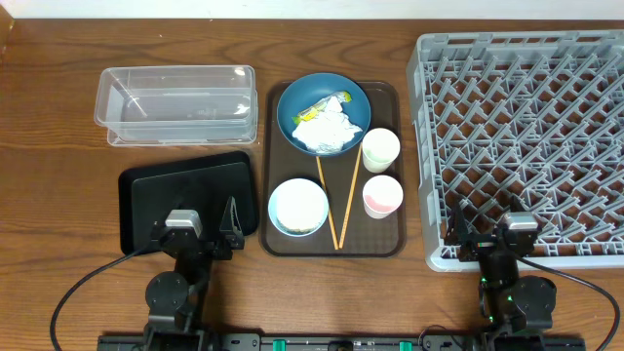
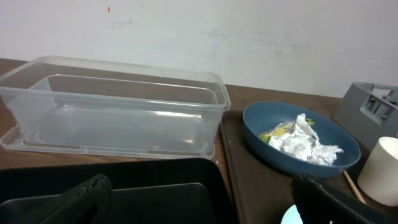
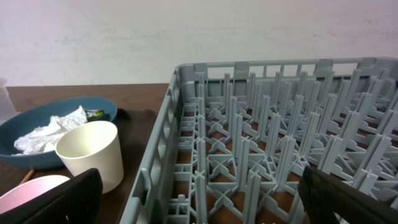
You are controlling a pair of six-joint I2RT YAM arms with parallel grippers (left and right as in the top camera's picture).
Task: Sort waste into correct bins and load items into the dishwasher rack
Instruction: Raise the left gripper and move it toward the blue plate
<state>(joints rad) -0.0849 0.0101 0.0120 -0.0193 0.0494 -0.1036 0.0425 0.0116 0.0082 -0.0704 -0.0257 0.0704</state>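
The crumpled white napkin with a yellow-green scrap lies in the dark-blue dish. The light-blue bowl, pale-green cup, pink cup and two chopsticks share the brown tray. I cannot make out the rice. The clear tub and black tray lie left, the grey rack right. My left gripper hangs open over the black tray. My right gripper is open over the rack's near-left corner.
The brown serving tray sits mid-table between the bins and the rack. Bare wooden table shows to the far left and along the back edge. A pale wall stands behind the table in both wrist views.
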